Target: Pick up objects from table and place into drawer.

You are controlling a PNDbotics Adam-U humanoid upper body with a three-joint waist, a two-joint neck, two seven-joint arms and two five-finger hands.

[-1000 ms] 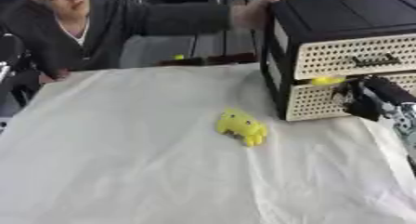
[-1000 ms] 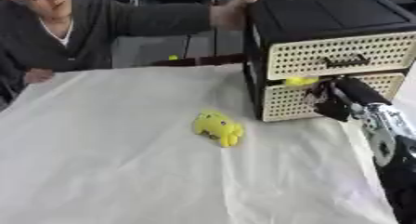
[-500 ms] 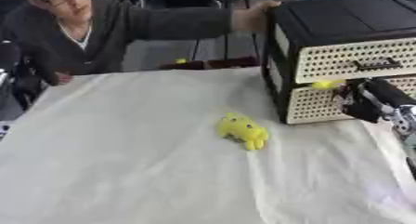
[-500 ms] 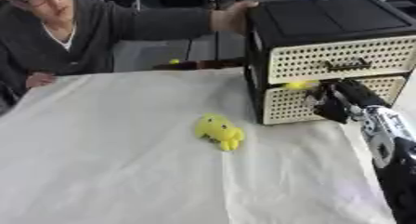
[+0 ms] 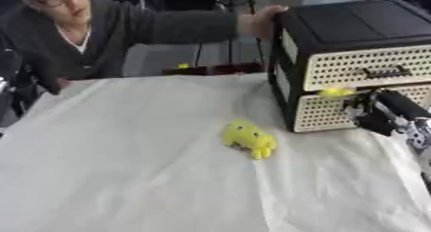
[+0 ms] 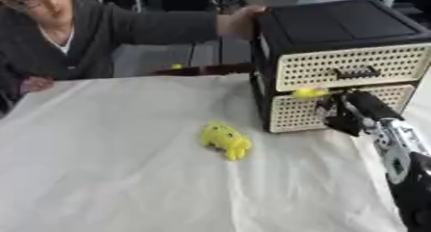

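Right eye view gives you the clearest look at what matters: your right hand (image 6: 343, 116) is up against the lower drawer (image 6: 296, 111) of the black drawer cabinet (image 6: 336, 33), low on the front next to where a small yellow thing (image 6: 308, 92) sits at the drawer's top edge. I honestly can't tell if the fingers are curled on the pull or just resting there, too dark and bunched up. Your left hand is at the left edge of the left eye view.

Looks to me like you're on the drawer-opening step. To do it well, pull straight out along the drawer's own line, not sideways, and keep the wrist low so you don't knock that yellow bit off the edge. A person's hand (image 6: 240, 21) is on the cabinet's top back corner, which I'd guess braces it, so you shouldn't have to fight it sliding on the white cloth (image 6: 109, 178) over the counter.

The yellow plush toy (image 5: 249, 138) lies out on the cloth, in front of the cabinet's left corner and well apart from your hand. That's your pick once the drawer is out.

Contents: the upper drawer (image 6: 341, 67) is closed, can't see inside. The lower one shows no real gap either, so what's in it is anyone's guess; only that yellow thing shows at its rim.
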